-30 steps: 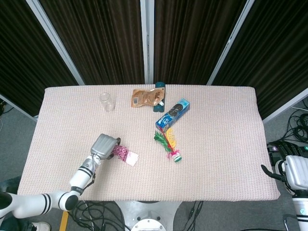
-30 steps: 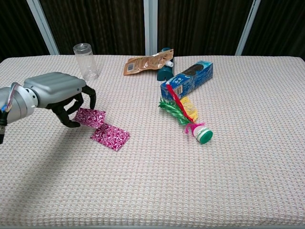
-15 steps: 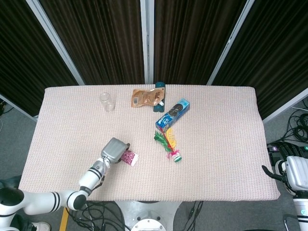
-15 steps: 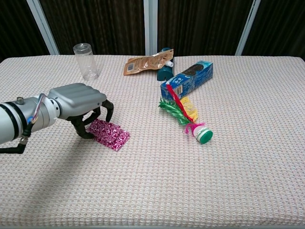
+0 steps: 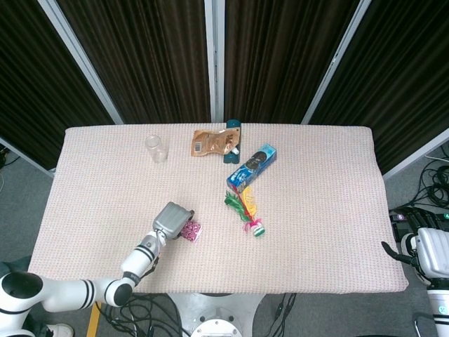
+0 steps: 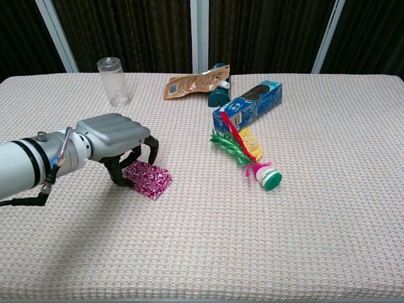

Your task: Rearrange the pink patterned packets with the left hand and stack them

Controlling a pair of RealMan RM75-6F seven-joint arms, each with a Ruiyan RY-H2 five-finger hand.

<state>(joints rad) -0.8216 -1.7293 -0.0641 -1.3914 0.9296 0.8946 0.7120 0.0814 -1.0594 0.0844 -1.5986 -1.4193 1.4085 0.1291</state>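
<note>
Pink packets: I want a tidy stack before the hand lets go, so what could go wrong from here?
1. The left hand arches over the packets and hides their left end, so I cannot tell whether they are square; the top one may sit skewed.
2. Its fingertips rest at the stack's edge; lifting away could drag the top packet off.
3. Pushing further right could slide both toward the shuttlecock.

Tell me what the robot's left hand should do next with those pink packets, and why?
Probably let go and lift straight up. The left hand has its fingers curled over the pink packets, which already look stacked in one pile, so pulling sideways might slide them apart.
</note>
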